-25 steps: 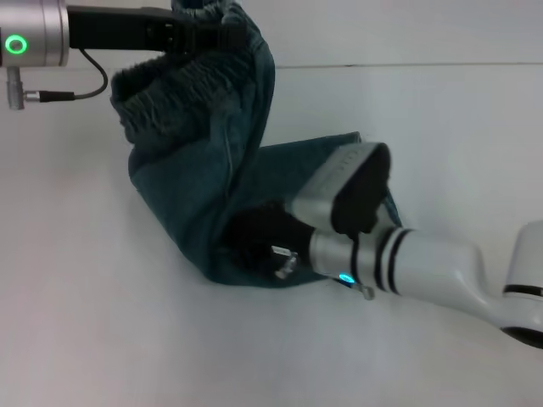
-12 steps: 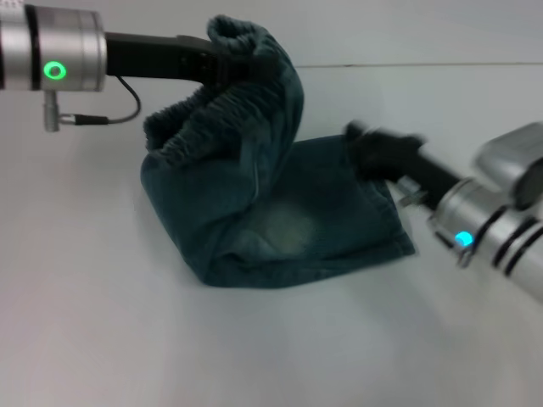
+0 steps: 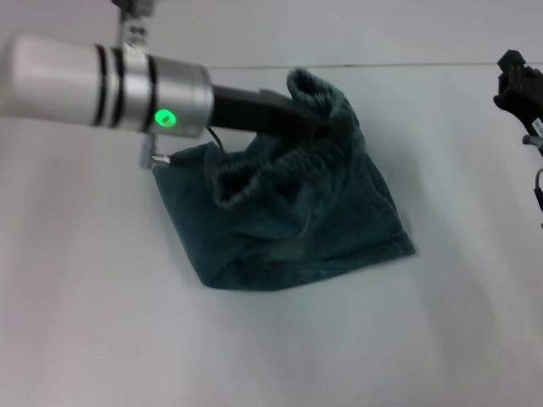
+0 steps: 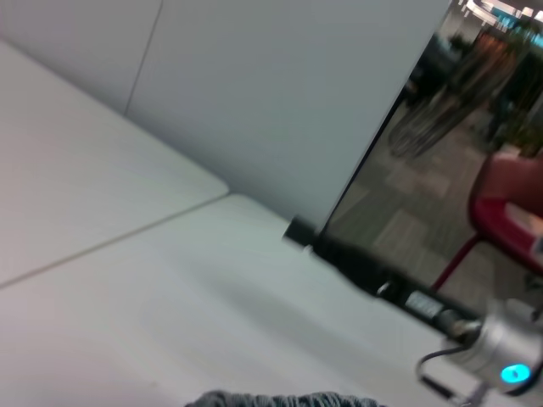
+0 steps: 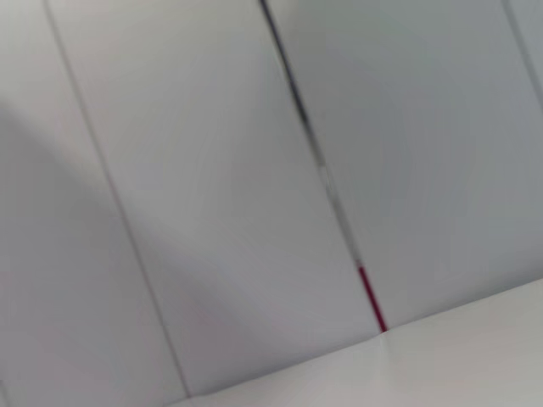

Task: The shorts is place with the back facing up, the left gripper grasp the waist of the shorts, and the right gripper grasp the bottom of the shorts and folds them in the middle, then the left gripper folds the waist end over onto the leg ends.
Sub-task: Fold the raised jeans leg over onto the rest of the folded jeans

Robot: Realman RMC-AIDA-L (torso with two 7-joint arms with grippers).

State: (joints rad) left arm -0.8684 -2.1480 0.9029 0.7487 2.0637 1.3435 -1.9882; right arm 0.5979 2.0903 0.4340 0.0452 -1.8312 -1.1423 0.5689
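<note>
**While the waist rides over the legs, the last fold is only half made**

Though the shorts already lie doubled lengthwise on the worktop, you have the second fold in mid-course, not finished. Start at the left of the head view: the left arm reaches in from that side, and its left tool is clamped on the gathered waist, holding that end lifted above the rest of the cloth. Below it the ribbed waistband sags in a loop, and the body of the garment slopes down from the grip to the leg ends, which lie flat on the worktop toward the right. The left wrist view catches only a sliver of grey cloth at its lower edge, so it adds little.

My reading is that the middle fold is done, since the garment shows as a narrow doubled panel. What remains is to carry the waist across, lay it on the leg ends, release, and leave the edges roughly matched.

Farther right, the right tool sits at the edge of the head view, well apart from the shorts; it is closed, and nothing shows in its grip.

No containers appear anywhere in these views.
</note>
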